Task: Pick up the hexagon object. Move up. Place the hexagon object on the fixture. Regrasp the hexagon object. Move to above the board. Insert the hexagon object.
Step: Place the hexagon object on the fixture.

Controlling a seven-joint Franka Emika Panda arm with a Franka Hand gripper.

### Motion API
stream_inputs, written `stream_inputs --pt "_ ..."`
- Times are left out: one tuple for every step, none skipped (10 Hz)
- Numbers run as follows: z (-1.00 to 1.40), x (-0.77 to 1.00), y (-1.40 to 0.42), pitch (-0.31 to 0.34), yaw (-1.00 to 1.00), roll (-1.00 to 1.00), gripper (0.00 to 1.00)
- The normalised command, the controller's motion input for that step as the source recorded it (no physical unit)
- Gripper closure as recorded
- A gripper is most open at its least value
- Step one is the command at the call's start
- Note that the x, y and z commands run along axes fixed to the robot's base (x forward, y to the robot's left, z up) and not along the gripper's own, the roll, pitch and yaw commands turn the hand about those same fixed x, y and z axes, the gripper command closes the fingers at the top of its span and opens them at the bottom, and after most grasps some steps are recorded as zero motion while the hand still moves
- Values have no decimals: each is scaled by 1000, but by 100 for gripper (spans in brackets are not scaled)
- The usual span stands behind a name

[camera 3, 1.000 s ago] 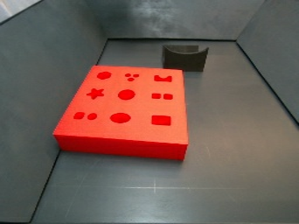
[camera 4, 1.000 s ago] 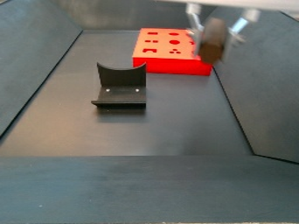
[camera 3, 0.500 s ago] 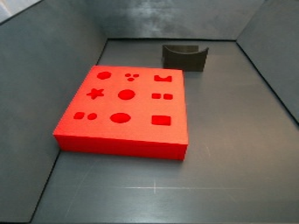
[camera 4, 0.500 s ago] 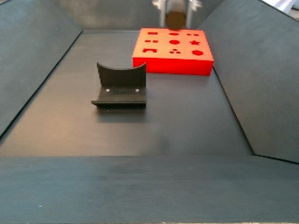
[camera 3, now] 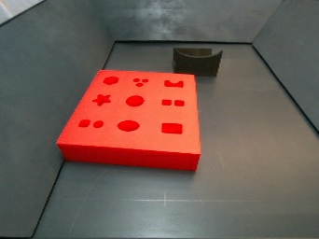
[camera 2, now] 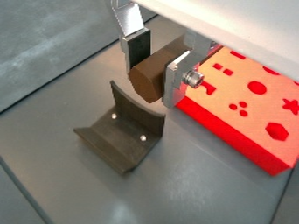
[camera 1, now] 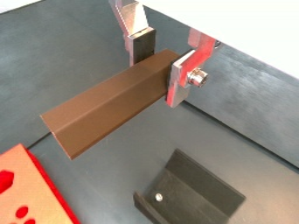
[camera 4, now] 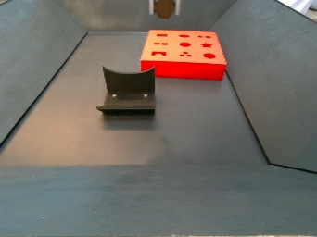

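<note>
In both wrist views, observe the hand clamped on the hexagon object, holding this brown prism raised above the floor. The fixture sits below it, and the board lies just beside the fixture.

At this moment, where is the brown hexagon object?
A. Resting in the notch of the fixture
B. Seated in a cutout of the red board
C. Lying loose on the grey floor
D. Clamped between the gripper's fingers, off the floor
D: in both wrist views the hexagon object sits between the gripper fingers, above the fixture, whose notch is empty.
</note>
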Motion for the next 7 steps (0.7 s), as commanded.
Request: stream_inputs --pt "58 1000 -184 158 31 60 100" --pt "54 1000 -160 159 32 60 100" --pt "42 1000 -112 158 31 59 100" --pt "-556 869 406 69 225 -1000 100" --pt "-559 811 424 70 224 -1000 100" --pt "-327 728 283 57 171 -1000 100" --pt "-202 681 180 60 156 -1000 100"
